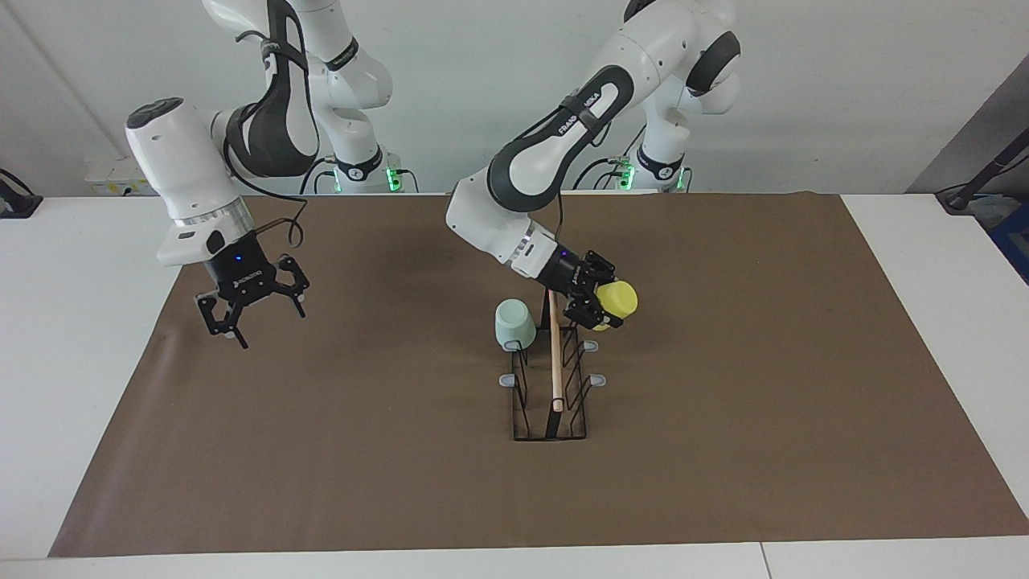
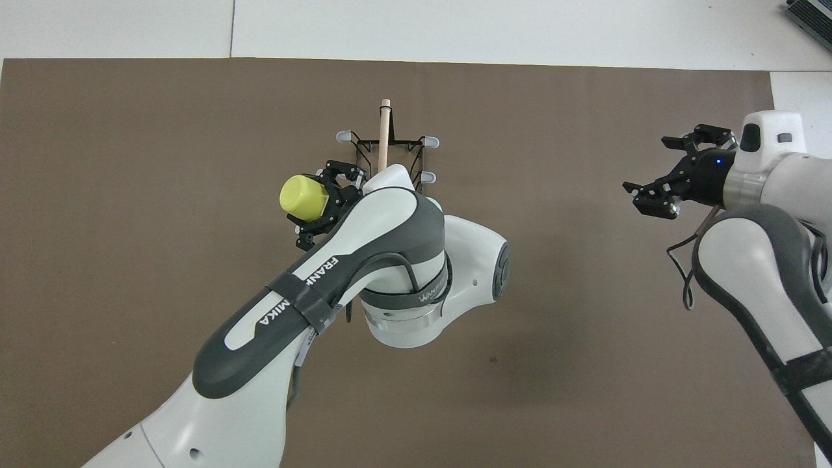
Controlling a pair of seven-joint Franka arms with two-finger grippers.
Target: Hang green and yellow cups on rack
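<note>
the left gripper [image 1: 596,305] sits just right of centre in the facing view, clenched on the yellow cup [image 1: 617,299], which it holds tilted on its side over the robot-end prongs of the black wire rack [image 1: 550,378] on the side toward the left arm's end of the table. in the overhead view the same yellow cup [image 2: 303,197] shows left of centre, with the left arm's white and grey links covering much of the rack [image 2: 388,144] below it. the mint green cup [image 1: 514,323] hangs upside down on a prong on the rack's side toward the right arm's end, at centre of the facing view. the rack's wooden dowel handle [image 1: 555,354] runs along its top. the right gripper [image 1: 249,310] hangs at the left of the facing view over the brown table mat [image 1: 321,450], fingers spread wide and holding nothing, well apart from the rack.
</note>
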